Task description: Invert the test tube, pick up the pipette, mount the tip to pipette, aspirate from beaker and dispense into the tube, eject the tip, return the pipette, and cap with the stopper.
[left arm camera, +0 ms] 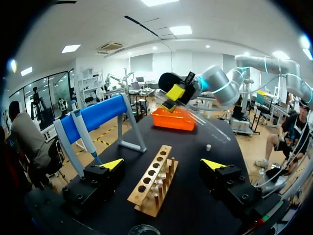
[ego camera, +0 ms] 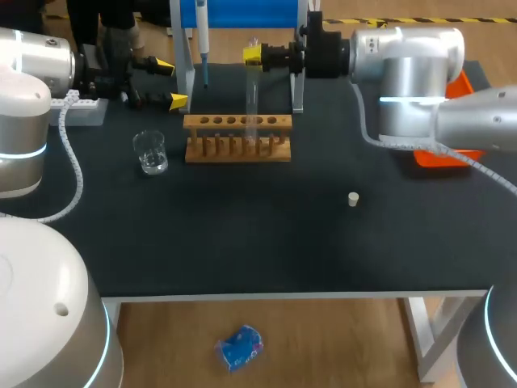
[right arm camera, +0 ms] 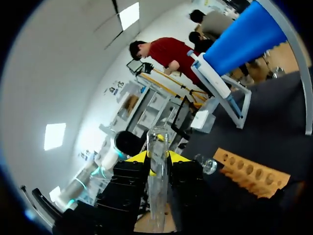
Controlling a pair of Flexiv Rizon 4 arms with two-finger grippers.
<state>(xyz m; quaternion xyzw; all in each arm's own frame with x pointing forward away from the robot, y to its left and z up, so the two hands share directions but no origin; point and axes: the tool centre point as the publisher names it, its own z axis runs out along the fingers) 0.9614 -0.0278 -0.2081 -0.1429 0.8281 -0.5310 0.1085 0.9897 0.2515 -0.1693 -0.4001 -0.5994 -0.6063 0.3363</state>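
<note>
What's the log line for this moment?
right gripper: shut on test tube, clear of rack | left gripper: open | pipette: on stand | stopper: on table

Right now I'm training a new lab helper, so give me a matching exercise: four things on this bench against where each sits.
Things: 1 test tube; 2 beaker; 3 stopper; 4 pipette.
Places: A hanging on the blue stand; B alone on the table, right of the wooden rack; C held in the right hand; D on the table, left of the wooden rack.
Pairs: 1-C; 2-D; 3-B; 4-A.
</note>
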